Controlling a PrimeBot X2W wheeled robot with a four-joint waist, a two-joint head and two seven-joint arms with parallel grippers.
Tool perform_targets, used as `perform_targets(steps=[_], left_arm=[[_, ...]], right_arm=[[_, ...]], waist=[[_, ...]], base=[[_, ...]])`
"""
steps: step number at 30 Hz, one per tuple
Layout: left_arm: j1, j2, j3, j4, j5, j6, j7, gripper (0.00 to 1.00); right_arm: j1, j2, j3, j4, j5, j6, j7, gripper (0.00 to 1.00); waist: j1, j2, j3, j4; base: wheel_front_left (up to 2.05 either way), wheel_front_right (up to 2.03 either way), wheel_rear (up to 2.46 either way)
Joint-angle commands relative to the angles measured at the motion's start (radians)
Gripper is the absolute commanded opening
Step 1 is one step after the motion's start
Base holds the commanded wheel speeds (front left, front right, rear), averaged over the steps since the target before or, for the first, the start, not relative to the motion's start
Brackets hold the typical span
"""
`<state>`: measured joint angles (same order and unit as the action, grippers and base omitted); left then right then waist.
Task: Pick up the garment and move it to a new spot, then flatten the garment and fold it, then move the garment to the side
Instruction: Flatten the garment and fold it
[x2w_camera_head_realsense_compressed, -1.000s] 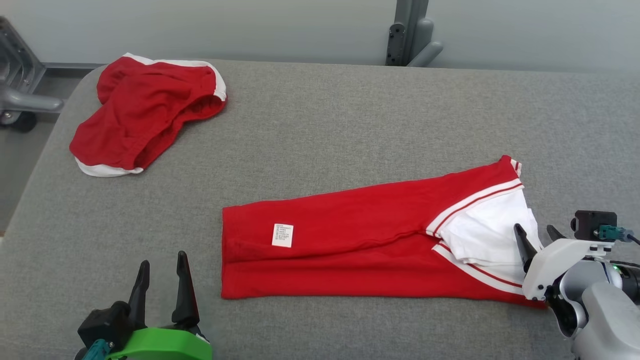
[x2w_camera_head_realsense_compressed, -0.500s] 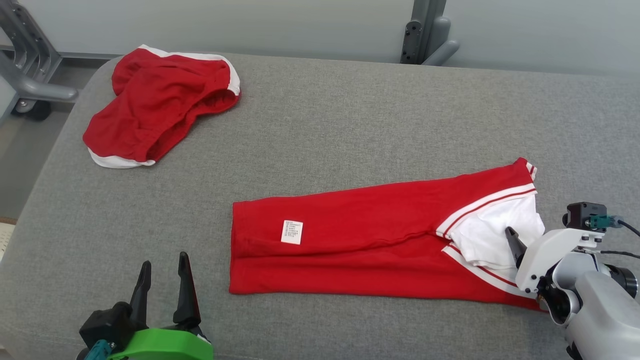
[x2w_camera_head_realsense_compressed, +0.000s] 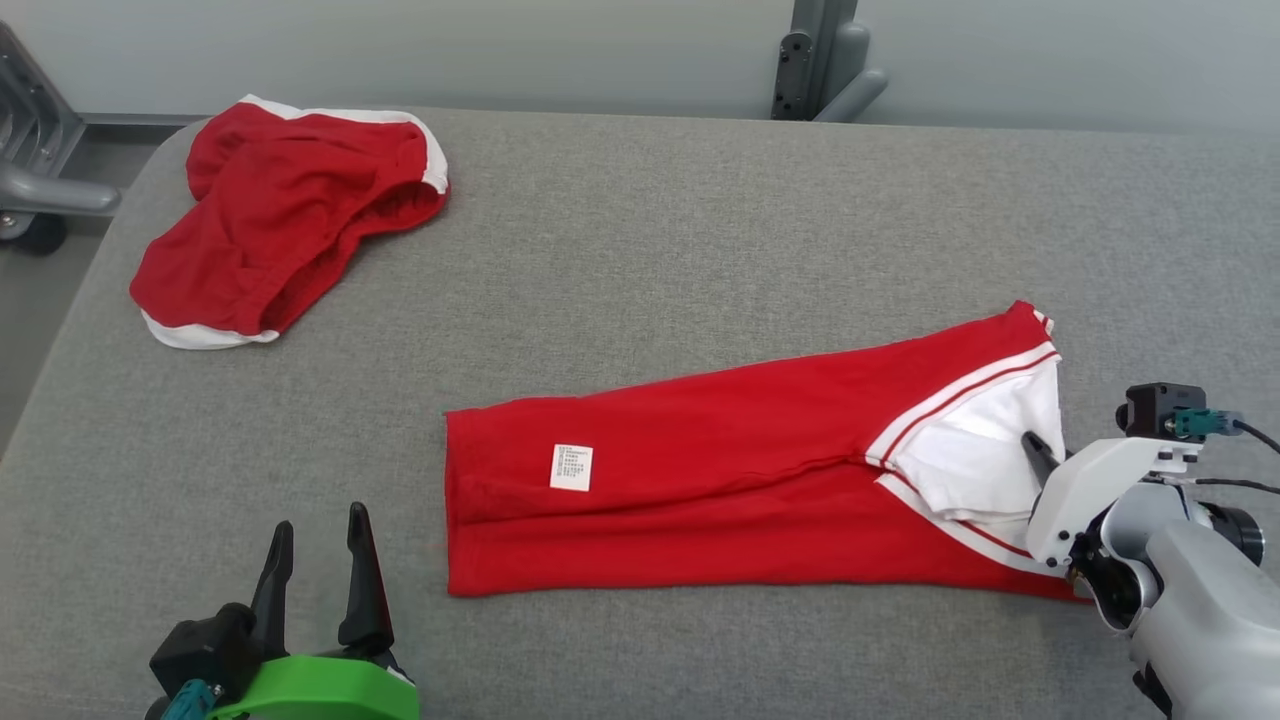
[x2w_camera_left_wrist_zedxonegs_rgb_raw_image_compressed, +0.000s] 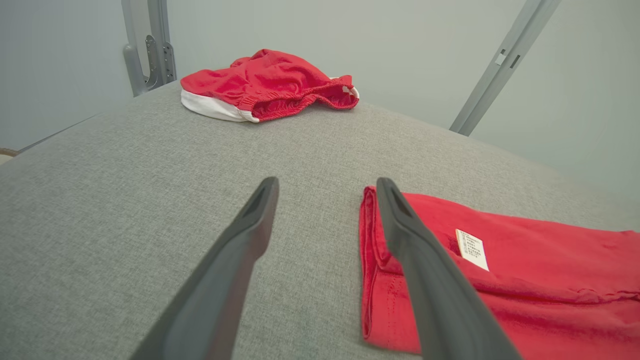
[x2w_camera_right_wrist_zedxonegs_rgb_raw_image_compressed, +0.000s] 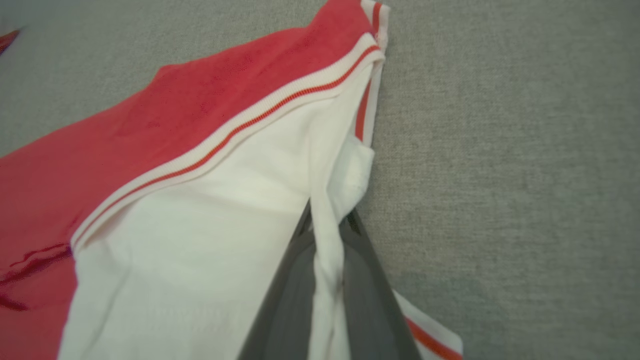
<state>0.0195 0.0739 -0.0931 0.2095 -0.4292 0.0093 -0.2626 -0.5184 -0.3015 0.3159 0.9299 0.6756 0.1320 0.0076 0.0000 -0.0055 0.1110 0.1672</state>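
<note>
The right hand (x2w_camera_right_wrist_zedxonegs_rgb_raw_image_compressed: 330, 216) was pinched shut on a ridge of white cloth at the right end of the garment (x2w_camera_head_realsense_compressed: 720, 480), with the fabric bunched between its dark fingers (x2w_camera_right_wrist_zedxonegs_rgb_raw_image_compressed: 295, 300). From that grip the garment ran away leftward over the grey surface (x2w_camera_head_realsense_compressed: 700, 250). Its long axis lay left to right, and the gripped end sat a little farther from the robot. White ribbing (x2w_camera_head_realsense_compressed: 960, 390) with a thin red stripe edged the opening there.

The left hand (x2w_camera_head_realsense_compressed: 320, 517) stood wide and empty, just beside the garment's left hem, which lay ahead and to its right. By my reading, the left arm was the nearer one to that free end.

A small white care label (x2w_camera_head_realsense_compressed: 571, 467) sat near the hem, its print too small to read. No brand showed. A second red garment (x2w_camera_head_realsense_compressed: 280, 240) lay crumpled at the far left, well apart.
</note>
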Motion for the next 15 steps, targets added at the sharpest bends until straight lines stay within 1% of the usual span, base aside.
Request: perform_targets(steps=[1,5,10,15], left_arm=[[-0.003,-0.002,0.004,-0.003,0.008,-0.002,-0.003,1.00],[-0.007,-0.006,-0.001,-0.008,0.012,-0.005,-0.002,1.00],[-0.018,-0.009,-0.003,-0.007,0.013,-0.006,-0.002,1.00],[-0.026,-0.011,-0.003,-0.003,0.016,-0.005,-0.002,1.00]], right_arm=[[-0.013,-0.024,0.002,0.005,0.014,-0.002,-0.014,0.00],[-0.029,-0.066,0.005,0.003,0.036,-0.002,-0.030,0.00],[-0.041,-0.132,-0.012,0.005,0.062,-0.002,-0.047,0.00],[-0.026,-0.150,-0.013,-0.045,0.104,-0.002,-0.052,0.00]], waist=[[0.0000,0.0055,0.000,-0.018],[0.0000,0.0055,0.003,-0.051],[0.0000,0.0055,0.013,-0.092],[0.0000,0.0055,0.022,-0.129]], base=[[0.00,0.00,0.00],[0.00,0.00,0.00],[0.00,0.00,0.00],[0.00,0.00,0.00]])
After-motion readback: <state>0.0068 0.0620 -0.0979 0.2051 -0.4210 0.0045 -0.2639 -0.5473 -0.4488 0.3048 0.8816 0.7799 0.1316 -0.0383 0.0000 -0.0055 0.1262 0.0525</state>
